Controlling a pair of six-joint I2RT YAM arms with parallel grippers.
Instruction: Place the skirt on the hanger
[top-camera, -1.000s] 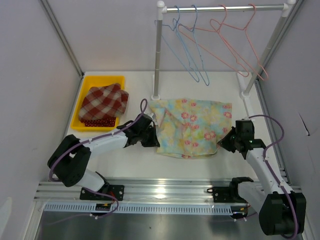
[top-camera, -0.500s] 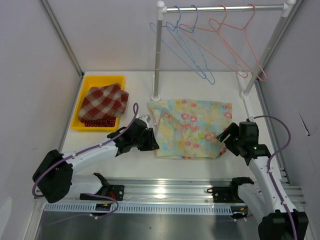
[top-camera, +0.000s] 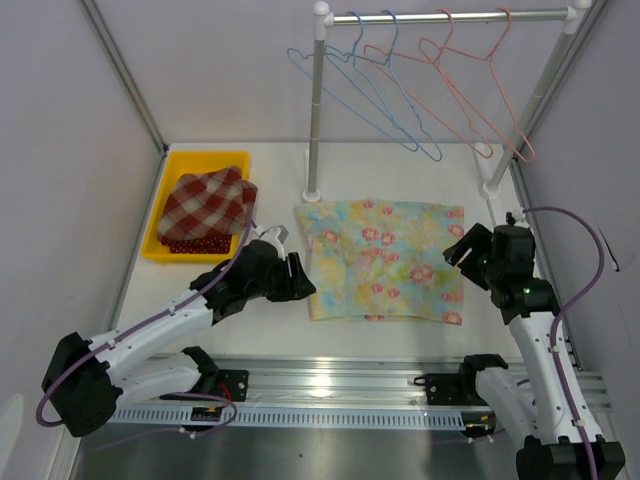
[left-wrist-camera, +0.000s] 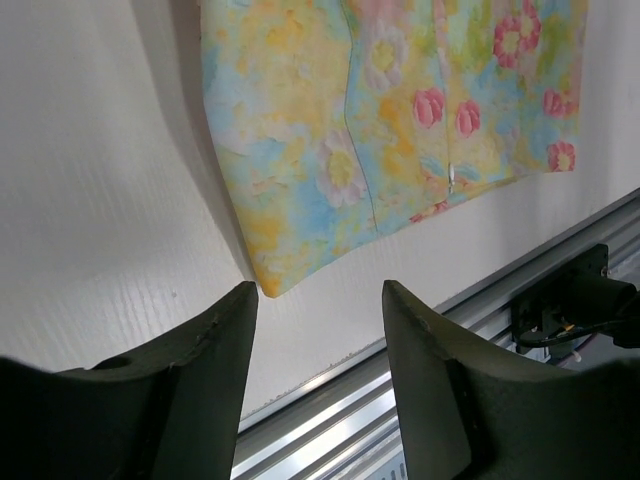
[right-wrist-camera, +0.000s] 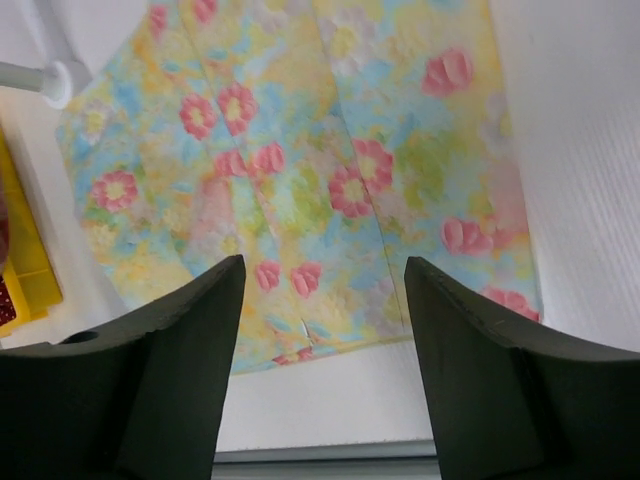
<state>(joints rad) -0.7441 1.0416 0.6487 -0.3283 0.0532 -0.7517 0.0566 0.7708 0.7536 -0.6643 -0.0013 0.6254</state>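
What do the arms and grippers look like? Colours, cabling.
Both alike: the left arm and right arm have white links with black joints and bases. A purple cable loops loosely along each. The left gripper and right gripper each have two broad, matte dark fingers tapering to rounded tips. No markings visible.

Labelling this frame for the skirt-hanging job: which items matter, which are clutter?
Job: floral skirt, wire hangers, hanging rail.
Lying about: yellow bin, plaid cloth inside it.
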